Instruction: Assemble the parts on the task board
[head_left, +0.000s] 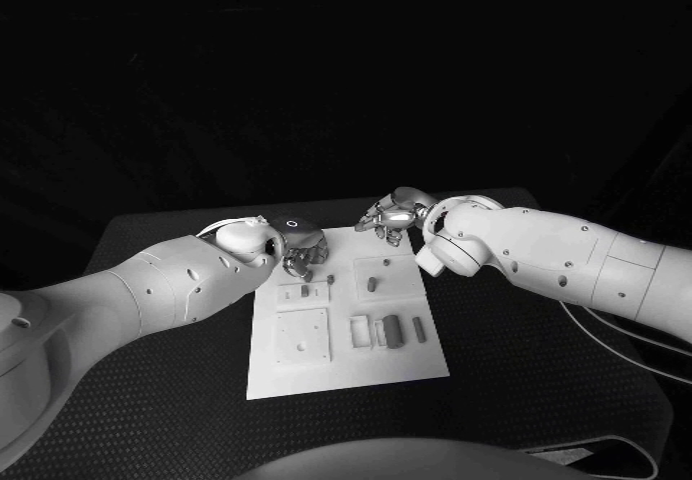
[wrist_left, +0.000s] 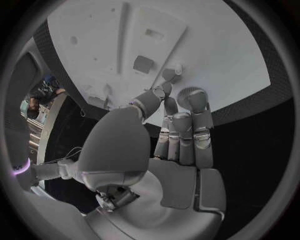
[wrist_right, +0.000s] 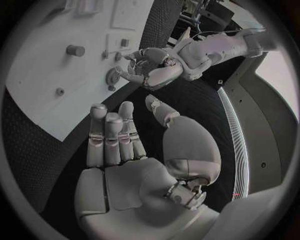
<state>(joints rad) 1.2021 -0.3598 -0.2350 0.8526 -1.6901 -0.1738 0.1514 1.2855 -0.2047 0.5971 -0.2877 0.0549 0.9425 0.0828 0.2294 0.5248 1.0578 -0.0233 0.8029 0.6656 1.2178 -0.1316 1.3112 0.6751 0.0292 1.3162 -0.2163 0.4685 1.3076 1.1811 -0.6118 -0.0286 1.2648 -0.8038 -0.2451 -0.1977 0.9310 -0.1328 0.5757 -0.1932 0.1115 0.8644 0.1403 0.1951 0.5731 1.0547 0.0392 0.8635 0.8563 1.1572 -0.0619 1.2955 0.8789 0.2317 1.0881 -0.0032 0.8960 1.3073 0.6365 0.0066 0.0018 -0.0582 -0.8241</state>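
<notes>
White and flat, the rectangular task board (head_left: 346, 365) lies mid-table with its small parts (head_left: 389, 329) untouched, while I hold both silver hands — left (head_left: 299, 248), right (head_left: 389, 218) — empty, fingers loosely curled, over its far end, seemingly to choose a piece.

My two arms are glossy white shells dotted with small dark screws, ending in a silver left hand (head_left: 296, 245) and right hand (head_left: 392, 218) (segmented metal fingers).

Head camera high above the task board (head_left: 346, 340); wrist cameras close behind each hand, both facing it.
</notes>
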